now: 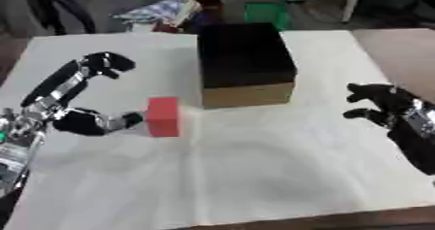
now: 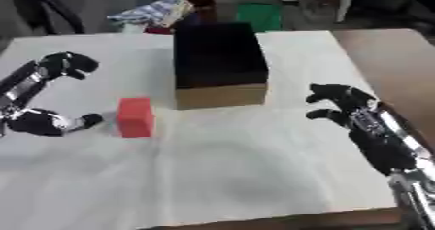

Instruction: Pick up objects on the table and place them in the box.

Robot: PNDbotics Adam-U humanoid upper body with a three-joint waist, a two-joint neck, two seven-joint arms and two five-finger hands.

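The left hand (image 1: 81, 103) spreads open to the left of the red block (image 1: 163, 116), thumb tip just short of its left face and fingers arched well above, so the grasp is yet to start and moving in to close comes next, then lifting into the box (image 1: 246, 64) nearby.

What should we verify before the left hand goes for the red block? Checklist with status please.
1. Red block on the table, upright, left of the box: ok.
2. Left hand beside the block, thumb tip just short of its left face, fingers spread wide and away from it: not gripped yet, not ok.
3. Contact between thumb and block: not yet.
4. Box open on top, dark inside, nothing seen blocking it: ok.
5. Path from block to box over bare table: ok.
6. Right hand idle to the right of the box, out of the way: ok.
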